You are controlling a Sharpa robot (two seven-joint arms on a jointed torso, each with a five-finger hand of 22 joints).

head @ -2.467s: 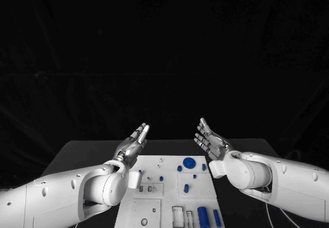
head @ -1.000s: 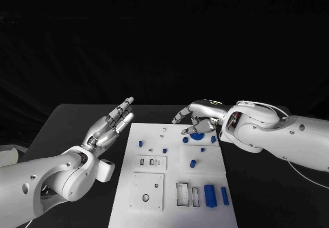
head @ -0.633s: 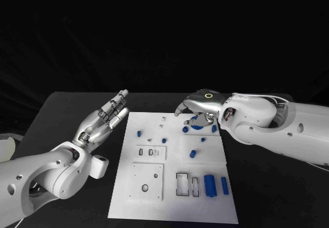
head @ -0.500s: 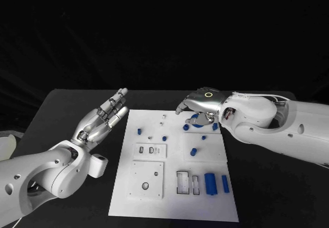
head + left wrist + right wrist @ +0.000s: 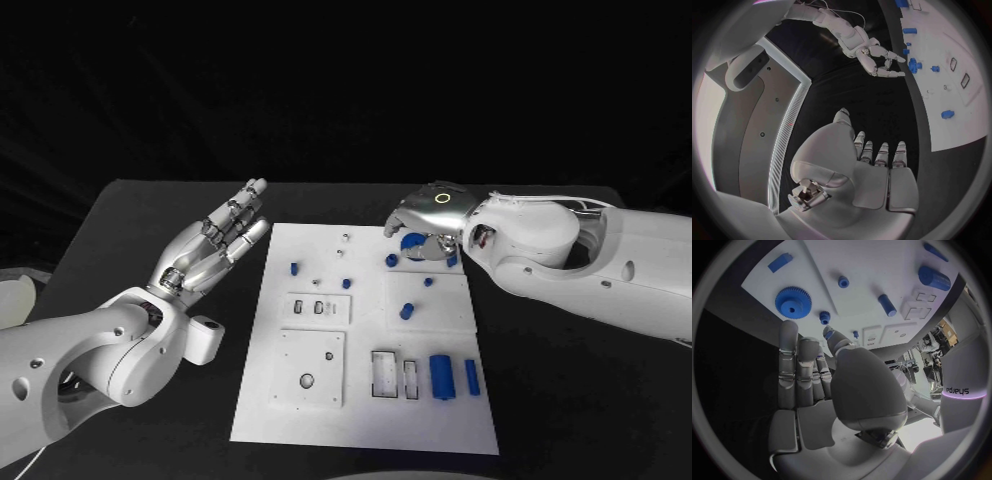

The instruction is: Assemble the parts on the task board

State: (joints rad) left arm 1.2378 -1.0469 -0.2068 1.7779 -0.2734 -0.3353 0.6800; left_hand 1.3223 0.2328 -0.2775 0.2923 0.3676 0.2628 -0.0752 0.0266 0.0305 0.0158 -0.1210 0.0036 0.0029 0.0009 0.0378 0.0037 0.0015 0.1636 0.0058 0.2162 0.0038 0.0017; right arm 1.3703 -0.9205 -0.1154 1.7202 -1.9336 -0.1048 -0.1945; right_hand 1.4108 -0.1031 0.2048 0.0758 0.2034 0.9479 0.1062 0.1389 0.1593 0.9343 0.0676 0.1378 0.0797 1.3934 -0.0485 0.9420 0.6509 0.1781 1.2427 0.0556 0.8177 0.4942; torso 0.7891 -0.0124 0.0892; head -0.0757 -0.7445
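The white task board lies in the middle of the black table. A large blue gear sits at its far right corner, with a small gear beside it. My right hand hovers just over the large gear, knuckles up and fingers reaching down, holding nothing. My left hand floats flat and open to the left of the board, fingers stretched out. Small blue pegs stand mid-board. A thick blue cylinder and a slimmer one lie near the front right.
Recessed white plates with slots and a hole take up the board's left half. Bare black table lies on both sides of the board. My right forearm crosses above the table's right side.
My right hand has turned from palm-inward to knuckles-up and come down over the large gear at the far right corner. The left hand stays flat and open. The camera has shifted.
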